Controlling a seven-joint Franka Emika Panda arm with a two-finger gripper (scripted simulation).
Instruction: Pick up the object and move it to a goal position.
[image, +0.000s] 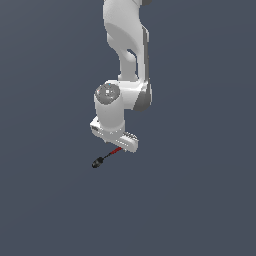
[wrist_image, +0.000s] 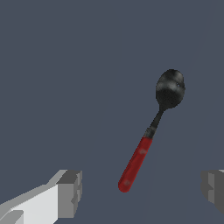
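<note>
The object is a small spoon-like tool (wrist_image: 146, 140) with a red handle, a thin dark shaft and a black rounded head, lying flat on the dark grey floor. In the exterior view the tool (image: 105, 157) pokes out from under the white hand, black head toward the exterior view's left. My gripper (wrist_image: 140, 190) is open and holds nothing. Its grey fingertips (wrist_image: 70, 192) stand wide apart on either side of the red handle's end without touching it. In the exterior view the gripper (image: 120, 146) is right above the handle, and its fingers are hidden by the hand.
A plain dark grey floor (image: 200, 200) surrounds the tool. The white arm (image: 125, 50) rises above the hand toward the top of the exterior view. No goal marker shows.
</note>
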